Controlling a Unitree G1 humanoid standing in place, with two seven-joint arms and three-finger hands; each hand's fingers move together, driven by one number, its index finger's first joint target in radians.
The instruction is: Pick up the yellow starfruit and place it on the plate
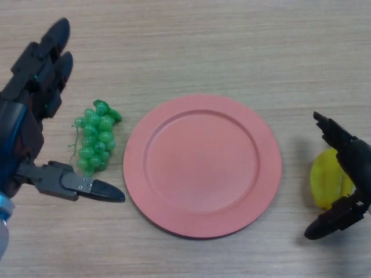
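The yellow starfruit [326, 182] lies on the wooden table at the right edge, just right of the pink plate [134, 174]. My right hand [356, 159] is over the starfruit and partly hides it. It is open, with its fingers reaching past the fruit's far side and its thumb at the near side, and they do not close on the fruit. The plate sits in the middle of the table with nothing on it. My left hand [23, 133] is open at the far left, fingers straight and thumb pointing towards the plate.
A bunch of green grapes [95, 139] lies between my left hand and the plate's left rim. The wooden table [232, 46] stretches beyond the plate.
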